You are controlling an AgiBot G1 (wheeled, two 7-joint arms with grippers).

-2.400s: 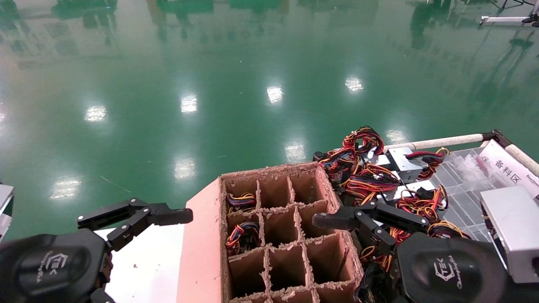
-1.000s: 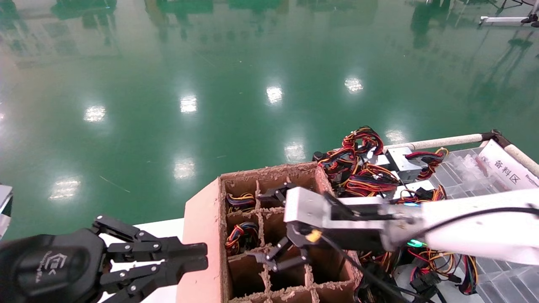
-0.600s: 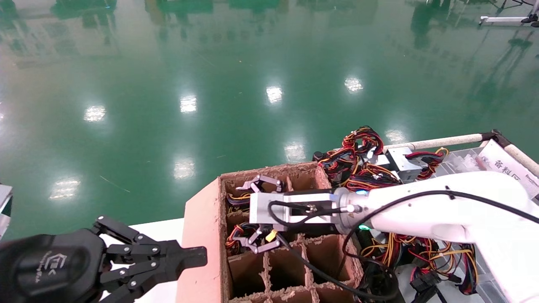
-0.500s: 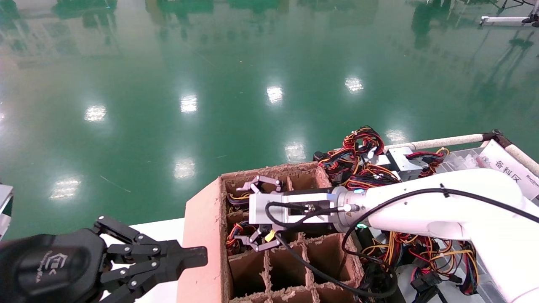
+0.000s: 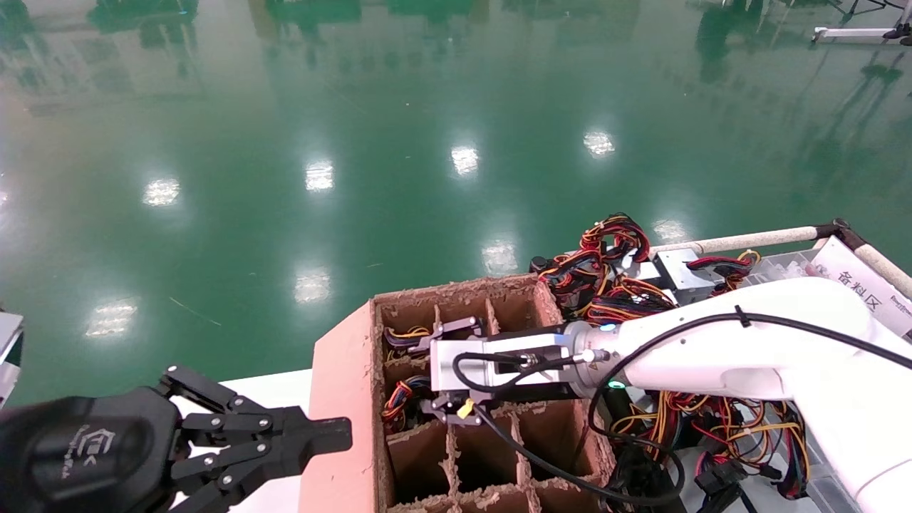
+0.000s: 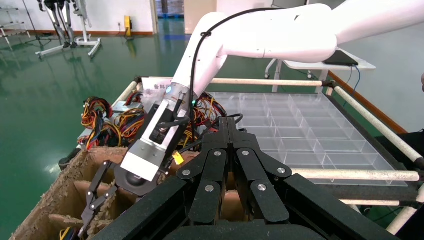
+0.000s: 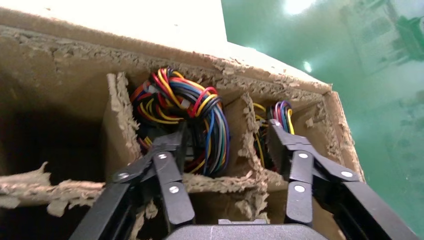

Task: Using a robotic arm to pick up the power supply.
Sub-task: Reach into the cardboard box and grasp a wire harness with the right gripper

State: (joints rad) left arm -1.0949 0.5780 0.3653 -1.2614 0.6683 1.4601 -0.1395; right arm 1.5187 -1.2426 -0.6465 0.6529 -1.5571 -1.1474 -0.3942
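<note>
The white robotic arm (image 5: 719, 349) reaches from the right over the divided cardboard box (image 5: 340, 420), its silver wrist block (image 5: 499, 365) above the middle column of cells. My right gripper (image 7: 227, 131) is open and straddles a divider. One finger dips beside a thick wire bundle (image 7: 186, 112), the other beside a thinner bundle (image 7: 281, 116). The grey bodies under these bundles are hidden. More of the power supply units (image 5: 678, 269) lie in a wire tangle to the right of the box. My left gripper (image 5: 336, 434) is shut and hangs at the box's near left.
A clear plastic divided tray (image 6: 310, 125) with padded rails (image 5: 748, 239) and a white label sign (image 5: 863, 286) lies right of the box. Several box cells (image 5: 491, 456) nearer me are empty. A white tabletop (image 5: 265, 395) lies under my left gripper, with green floor beyond.
The white arm has swung left across the box to its left column and sunk lower, its open fingers now down at the divider. My left gripper stayed put over the last second.
</note>
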